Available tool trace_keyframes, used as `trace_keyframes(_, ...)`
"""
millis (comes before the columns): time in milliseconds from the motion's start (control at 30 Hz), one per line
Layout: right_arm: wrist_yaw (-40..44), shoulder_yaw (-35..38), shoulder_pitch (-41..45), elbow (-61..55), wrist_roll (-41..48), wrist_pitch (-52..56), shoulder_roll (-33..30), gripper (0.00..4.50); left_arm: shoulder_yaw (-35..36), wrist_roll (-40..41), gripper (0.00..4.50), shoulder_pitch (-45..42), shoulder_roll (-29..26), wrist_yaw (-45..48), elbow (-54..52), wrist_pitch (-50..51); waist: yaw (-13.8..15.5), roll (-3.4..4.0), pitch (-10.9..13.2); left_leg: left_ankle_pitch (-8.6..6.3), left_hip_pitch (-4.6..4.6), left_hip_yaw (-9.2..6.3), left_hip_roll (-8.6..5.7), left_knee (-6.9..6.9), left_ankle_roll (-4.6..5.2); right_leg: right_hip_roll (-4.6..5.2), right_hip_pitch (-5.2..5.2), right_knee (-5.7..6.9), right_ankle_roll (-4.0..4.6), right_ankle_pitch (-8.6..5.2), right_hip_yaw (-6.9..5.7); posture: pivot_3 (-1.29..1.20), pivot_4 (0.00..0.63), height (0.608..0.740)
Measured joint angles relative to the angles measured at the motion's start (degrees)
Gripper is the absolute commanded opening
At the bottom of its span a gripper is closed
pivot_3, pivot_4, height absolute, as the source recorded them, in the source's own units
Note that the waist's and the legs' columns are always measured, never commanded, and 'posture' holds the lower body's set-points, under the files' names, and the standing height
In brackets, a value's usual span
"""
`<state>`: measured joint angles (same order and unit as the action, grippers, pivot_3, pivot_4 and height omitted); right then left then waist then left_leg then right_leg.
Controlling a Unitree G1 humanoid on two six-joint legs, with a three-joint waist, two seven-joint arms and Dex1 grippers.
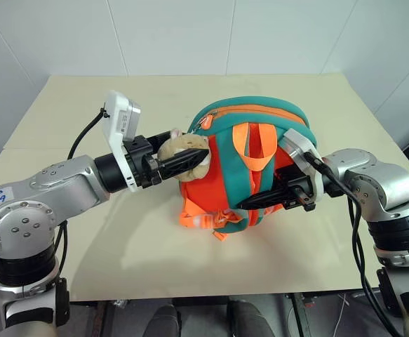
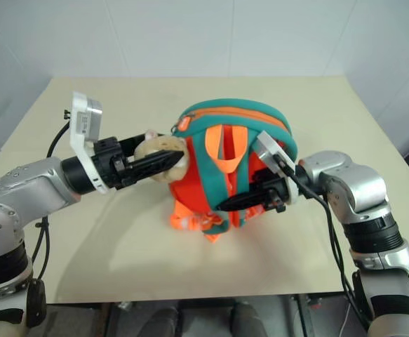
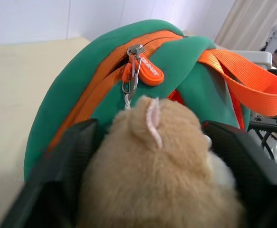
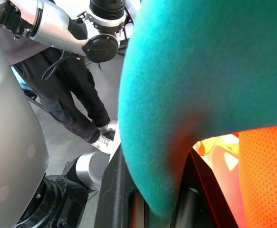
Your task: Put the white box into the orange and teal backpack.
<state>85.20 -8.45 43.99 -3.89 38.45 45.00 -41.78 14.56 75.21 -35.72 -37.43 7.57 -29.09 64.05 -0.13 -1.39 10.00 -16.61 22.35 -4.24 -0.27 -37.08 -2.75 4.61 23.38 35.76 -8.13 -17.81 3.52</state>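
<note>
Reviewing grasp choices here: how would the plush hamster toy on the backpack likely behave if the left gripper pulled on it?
The plush hamster toy looks soft, so it would probably squash between the left gripper fingers. It hangs by a clip near the zipper pull, so a tug would likely drag the orange and teal backpack rather than free it.

Bright, even overhead light, no glare on the beige table (image 1: pixel 64 232); soft shadows fall beneath both arms toward the near edge; head views sharp, slight bending at the edges; plush hamster toy (image 3: pixel 162 171) right between the left gripper's fingers (image 3: pixel 62 180) blurs; teal strap (image 4: pixel 176 95) at the right gripper soft-focused.
</note>
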Motion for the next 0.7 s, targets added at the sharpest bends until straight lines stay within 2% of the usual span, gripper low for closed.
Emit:
trace_keyframes(67, 0.0, 0.0, 0.02, 0.0, -0.08, 0.0, 0.0, 0.59, 0.0, 1.36, 2.09, -0.09, -0.94, -0.52, 0.3, 0.04, 0.0, 0.0, 0.0, 0.0, 0.0, 0.0, 0.0, 0.0, 0.0, 0.0, 0.0, 0.0, 0.0, 0.0, 0.0, 0.0, 0.15, 0.74)
trace_keyframes(200, 0.0, 0.0, 0.03, 0.03, -0.12, 0.0, 0.0, 0.59, 0.11, 5.13, 1.17, -1.64, -3.9, -2.56, 0.56, 0.11, 0.0, 0.0, 0.0, 0.0, 0.01, 0.0, 0.0, 0.01, -0.01, 0.0, 0.0, -0.03, 0.0, 0.0, 0.0, 0.0, 0.15, 0.74)
trace_keyframes(300, 0.03, 0.0, 0.04, 0.09, -0.16, -0.01, 0.0, 0.59, 0.18, 8.16, 0.79, -2.09, -5.84, -3.93, 0.57, 0.04, -0.07, 0.0, 0.0, -0.01, 0.01, 0.0, 0.01, 0.04, -0.02, 0.0, 0.01, -0.04, 0.0, 0.0, 0.0, 0.0, 0.15, 0.74)
trace_keyframes(567, 0.24, -0.05, 0.04, 0.26, -0.34, -0.09, -0.17, 0.59, 3.94, 9.87, 0.71, 0.76, -13.81, -2.95, 0.57, -1.5, -0.25, 0.02, 0.01, -0.01, 0.0, 0.07, 0.01, 0.11, -0.03, 0.0, 0.06, -0.07, 0.03, -0.01, 0.02, 0.0, 0.15, 0.74)
trace_keyframes(700, 0.29, -0.07, 0.04, 0.58, -0.63, -0.11, -0.18, 0.59, 5.37, 9.12, 0.71, 3.15, -15.93, -1.48, 1.1, -1.81, -0.08, 0.02, 0.02, -0.02, 0.01, 0.07, 0.01, 0.09, -0.02, 0.0, 0.04, -0.11, 0.03, -0.02, 0.01, 0.0, 0.15, 0.74)
